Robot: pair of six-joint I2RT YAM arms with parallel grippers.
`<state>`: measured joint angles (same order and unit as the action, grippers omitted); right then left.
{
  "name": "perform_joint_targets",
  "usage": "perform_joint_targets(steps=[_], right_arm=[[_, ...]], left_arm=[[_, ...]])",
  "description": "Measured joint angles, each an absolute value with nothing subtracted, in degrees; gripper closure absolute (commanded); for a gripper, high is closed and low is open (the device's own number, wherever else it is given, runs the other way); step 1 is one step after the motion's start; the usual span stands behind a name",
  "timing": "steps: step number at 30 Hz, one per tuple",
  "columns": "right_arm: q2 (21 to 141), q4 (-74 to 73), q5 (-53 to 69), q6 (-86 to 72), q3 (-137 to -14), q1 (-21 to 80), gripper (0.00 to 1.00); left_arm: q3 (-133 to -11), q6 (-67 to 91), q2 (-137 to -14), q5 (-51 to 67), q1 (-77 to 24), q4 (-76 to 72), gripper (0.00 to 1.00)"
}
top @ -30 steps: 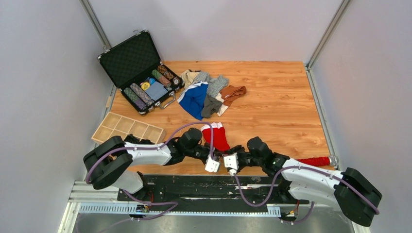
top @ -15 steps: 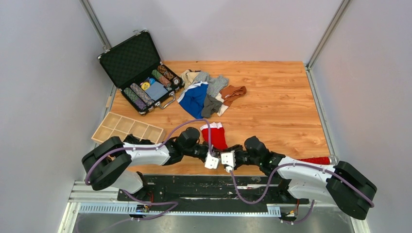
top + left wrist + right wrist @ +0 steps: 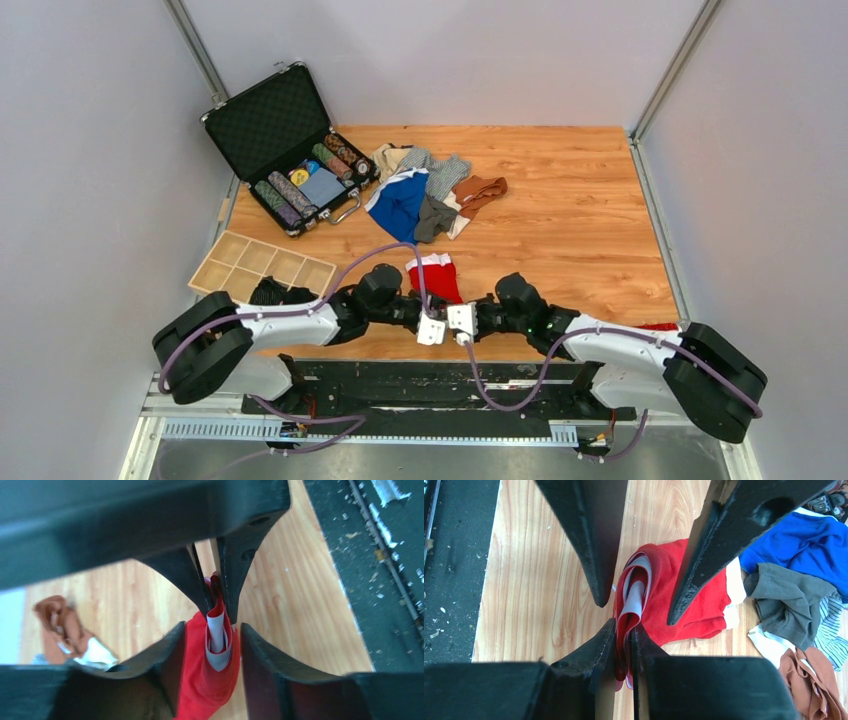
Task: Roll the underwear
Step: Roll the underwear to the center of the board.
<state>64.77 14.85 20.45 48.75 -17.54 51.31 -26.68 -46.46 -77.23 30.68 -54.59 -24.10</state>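
Observation:
The red underwear (image 3: 433, 276) with a white waistband lies near the table's front edge, its near end folded up into a loose roll (image 3: 218, 640). My right gripper (image 3: 624, 625) is shut on that folded red and white edge. My left gripper (image 3: 212, 626) faces it from the other side, open, with its fingers either side of the roll and not pressing it. In the top view both grippers meet at the garment's near end. More underwear lies in a pile (image 3: 430, 190) farther back: blue, grey, brown, beige and striped pieces.
An open black case (image 3: 262, 118) of poker chips stands at the back left. A wooden divided tray (image 3: 262, 265) lies in front of it, with a dark cloth (image 3: 275, 293) beside it. A red bristly stick (image 3: 655, 326) peeks out under the right arm.
The left gripper has opened and let go of the fold. The right gripper has shut on the folded edge. Both arms have moved slightly away from the front edge, and the red garment looks shorter.

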Motion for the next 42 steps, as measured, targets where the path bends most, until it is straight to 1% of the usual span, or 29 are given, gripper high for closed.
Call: perform_joint_targets(steps=[1, 5, 10, 14, 17, 19, 21, 25, 31, 35, 42], right_arm=[[64.99, 13.15, 20.49, 48.47, -18.72, 51.31, 1.0], [66.19, 2.17, 21.63, 48.05, -26.57, 50.68, 1.0], [69.32, -12.62, 26.94, 49.89, -37.12, 47.86, 1.0], [77.32, -26.65, 32.45, 53.98, -46.0, 44.95, 1.0], [85.41, -36.36, 35.51, 57.23, -52.29, 43.92, 1.0], [89.41, -40.97, 36.97, 58.85, -54.98, 43.7, 1.0], [92.09, -44.75, 38.06, 60.23, -57.01, 43.7, 1.0], [99.96, -54.89, 41.12, 62.87, -65.91, 43.7, 1.0], [116.14, -68.34, 45.84, 64.16, -82.91, 43.42, 1.0], [126.08, -74.24, 49.56, 63.0, -88.23, 42.11, 1.0], [136.31, -82.5, 58.02, 56.58, -92.95, 37.12, 1.0]], left_arm=[[-26.52, -46.54, -76.36, 29.76, -54.59, -23.68, 0.39], [-25.39, -47.33, -67.99, 24.73, -54.17, -17.96, 0.35], [-24.16, -49.54, -46.89, 20.53, -52.47, -3.33, 0.32], [-24.14, -50.89, -31.64, 16.99, -52.38, 9.1, 0.29], [-24.1, -51.44, -25.02, 13.41, -52.38, 16.67, 0.28], [-24.05, -51.46, -23.16, 11.16, -52.38, 20.16, 0.28], [-24.05, -51.44, -22.37, 8.88, -52.38, 23.2, 0.29], [-24.05, -51.81, -22.35, 5.96, -52.38, 27.05, 0.29], [-24.05, -55.75, -24.29, 7.51, -52.38, 27.73, 0.29], [-24.05, -60.84, -30.89, 12.82, -52.38, 24.56, 0.29], [-24.21, -70.15, -49.15, 23.24, -52.38, 11.75, 0.28]])
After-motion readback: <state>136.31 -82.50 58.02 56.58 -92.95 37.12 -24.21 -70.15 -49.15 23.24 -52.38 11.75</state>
